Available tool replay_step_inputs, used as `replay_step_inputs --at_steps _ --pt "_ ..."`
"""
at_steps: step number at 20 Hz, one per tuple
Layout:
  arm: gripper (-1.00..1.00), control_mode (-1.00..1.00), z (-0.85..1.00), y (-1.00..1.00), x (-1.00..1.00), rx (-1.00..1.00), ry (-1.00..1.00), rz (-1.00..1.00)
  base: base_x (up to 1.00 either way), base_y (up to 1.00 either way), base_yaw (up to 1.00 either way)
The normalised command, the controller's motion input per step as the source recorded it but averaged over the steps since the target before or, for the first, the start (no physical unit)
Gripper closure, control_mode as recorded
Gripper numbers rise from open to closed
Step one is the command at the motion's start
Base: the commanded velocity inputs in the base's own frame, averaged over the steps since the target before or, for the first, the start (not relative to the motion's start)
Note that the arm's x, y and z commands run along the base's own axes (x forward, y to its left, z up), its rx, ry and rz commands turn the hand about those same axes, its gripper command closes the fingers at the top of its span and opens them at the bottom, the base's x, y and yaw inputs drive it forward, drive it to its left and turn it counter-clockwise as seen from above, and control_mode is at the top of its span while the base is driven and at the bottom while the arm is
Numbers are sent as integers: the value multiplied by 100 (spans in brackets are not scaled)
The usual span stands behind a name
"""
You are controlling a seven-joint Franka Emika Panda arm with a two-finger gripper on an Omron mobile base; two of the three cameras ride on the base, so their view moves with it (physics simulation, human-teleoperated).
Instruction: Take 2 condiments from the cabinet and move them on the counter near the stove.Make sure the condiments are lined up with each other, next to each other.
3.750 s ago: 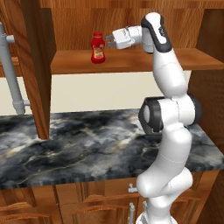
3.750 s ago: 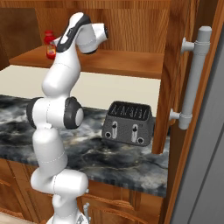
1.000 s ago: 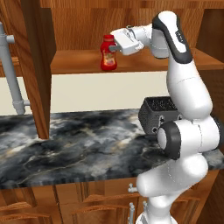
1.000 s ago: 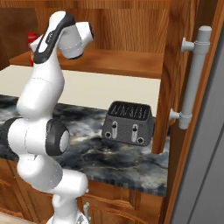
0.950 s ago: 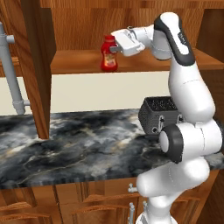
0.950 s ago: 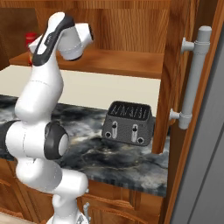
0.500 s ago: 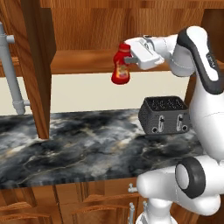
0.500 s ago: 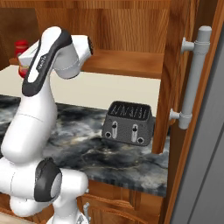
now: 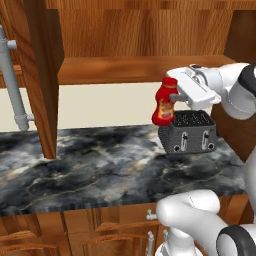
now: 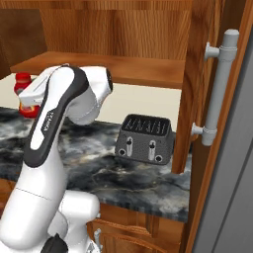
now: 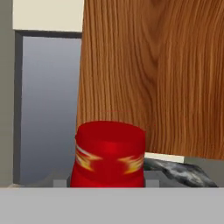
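My gripper (image 9: 172, 97) is shut on the red ketchup bottle (image 9: 163, 103), gripping it just under the cap. The bottle hangs upright in the air below the cabinet shelf (image 9: 120, 69) and above the marble counter (image 9: 95, 165), just left of the toaster. In the right base view the ketchup bottle (image 10: 23, 93) peeks out behind my arm at the far left. Close up in the hand view, the ketchup bottle (image 11: 109, 155) stands before a wooden cabinet door (image 11: 153, 74). The dark grey-brown bottle and the stove are out of view.
A dark toaster (image 9: 189, 132) stands on the counter at the right, close behind the bottle. The open cabinet door (image 9: 44, 75) with its grey bar handle (image 9: 13, 82) hangs at the left. Another open door (image 10: 197, 89) with a handle (image 10: 218, 84) is at the right.
The gripper has carried the ketchup bottle off the cabinet shelf, moving right and down. It now hangs over the counter beside the toaster.
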Motion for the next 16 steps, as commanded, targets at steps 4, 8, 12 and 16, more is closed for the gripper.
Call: replay_step_inputs --at_steps 4,8,12,16 --pt "100 -100 -76 -9 -49 -2 9 0 0 0 0" --pt "100 -100 -86 -4 -37 -3 13 0 0 0 0" --pt "100 -100 -77 -8 -18 -2 14 0 0 0 0" --pt "100 100 -36 0 -3 -3 7 0 -10 0 0"
